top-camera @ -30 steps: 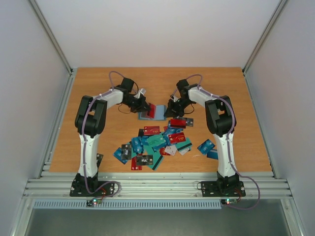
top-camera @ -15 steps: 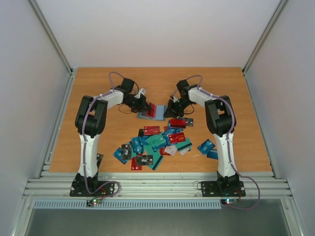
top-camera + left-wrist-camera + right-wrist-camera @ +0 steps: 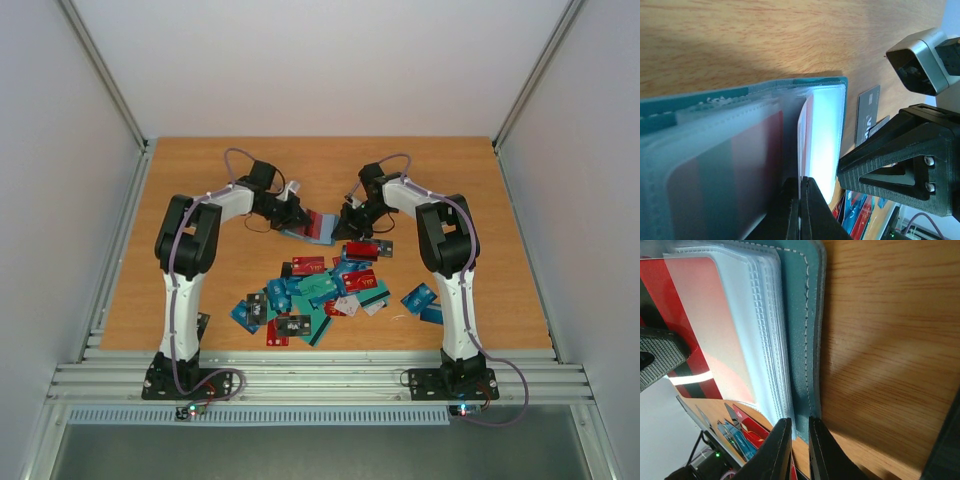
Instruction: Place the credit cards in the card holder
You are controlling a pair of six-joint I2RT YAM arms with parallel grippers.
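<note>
Right, left end effector [image 3: 800, 192] first: pinched tight on a red credit card [image 3: 670, 315], gripped by its outer end so the free end can lead into a pocket. In the left wrist view the card is edge-on, rising straight from betw. the fingers into the stack of clear sleeves [image 3: 740, 150]. The right wrist view shows it better: the card's partway under a sleeve, w/ the bare end and its white stripe sticking out where the left pads hold it. Not fully seated, I'd say.

Over to the right end effector [image 3: 796, 427]: narrow, clamped on the edge of the card holder [image 3: 802, 315], w/ the teal cover and prob. a few sleeve edges betw. the fingers. Its job looks like anchoring, i.e. pinning the holder so it doesn't skid while the card pushes in from the opposite side.

The card holder lies open on the surface [image 3: 880, 340], far-centre, betw. the two arms. Can't tell if it's fully flat.

The rest of the credit cards [image 3: 320, 290] sit in a loose overlapping heap nearer the bases, apart from the holder: red, teal, blue, black. Lots to go, so the task's early by the look of it. Main risks are the card snagging at the sleeve mouth or the thin plastic buckling.
</note>
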